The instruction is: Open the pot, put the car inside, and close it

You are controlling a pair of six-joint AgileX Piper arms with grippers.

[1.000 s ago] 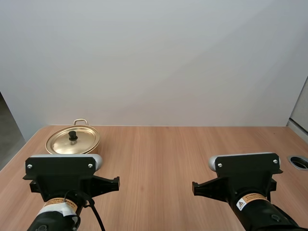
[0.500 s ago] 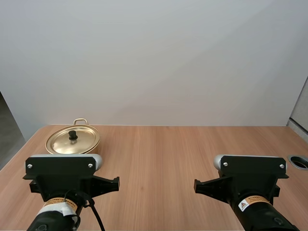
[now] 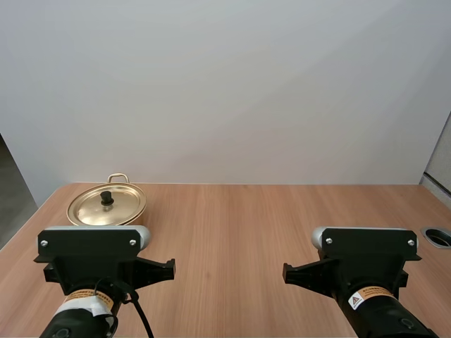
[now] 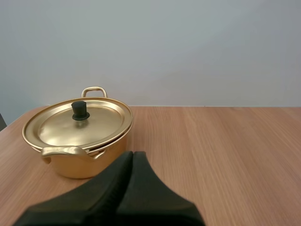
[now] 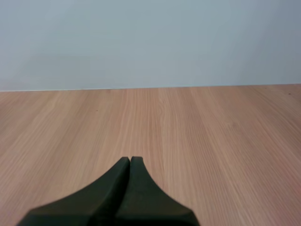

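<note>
Both my grippers, left and right, are closed on nothing; lid sits on pot, fitting either stage.

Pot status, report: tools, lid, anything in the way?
Left tool shut, empty, just short of the gold pot. Right tool shut, empty, over bare table. Lid on, black knob up. Path clear.

A long light-brown wood-grain table runs up against a plain, evenly lit pale grey-white wall, with a round grey cable grommet hole set into the tabletop near its right edge and a strip of dark grey floor beyond its left edge.
</note>
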